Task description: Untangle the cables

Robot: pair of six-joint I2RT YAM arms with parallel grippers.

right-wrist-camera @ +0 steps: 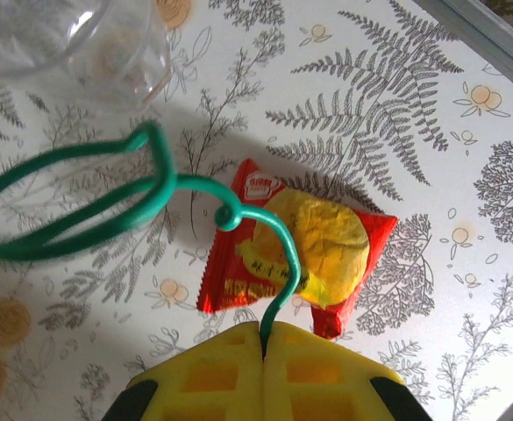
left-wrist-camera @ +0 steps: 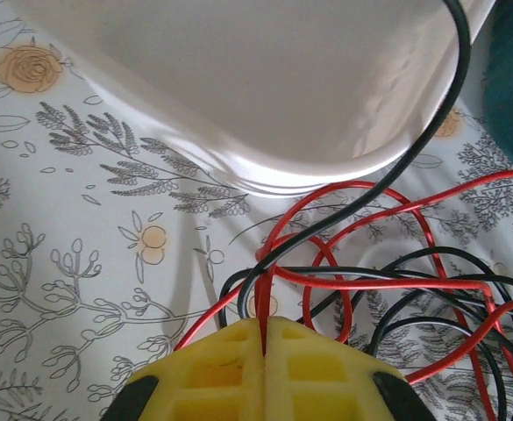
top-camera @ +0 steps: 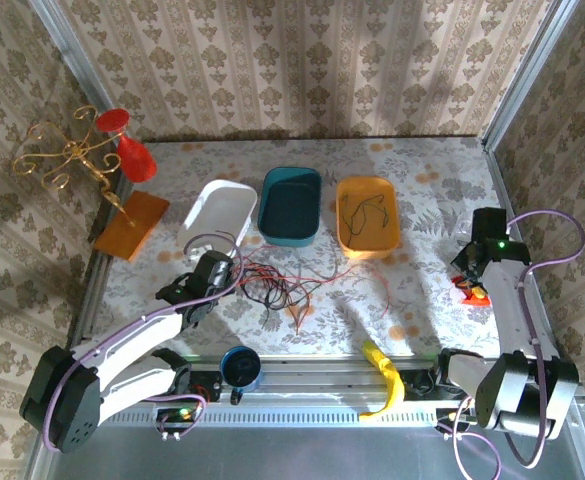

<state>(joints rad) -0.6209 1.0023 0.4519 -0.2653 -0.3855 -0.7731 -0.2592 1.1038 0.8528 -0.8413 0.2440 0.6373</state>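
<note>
Left tool, jaws pressed together on red and black cables, sits just beside the white tub; the tangle spreads right over the tabletop, bare toward the right arm. Right tool pinches a green cable above a snack packet near the tabletop's right edge. Beyond, a thin wire lies in the orange tub, its colour unclear.
</note>
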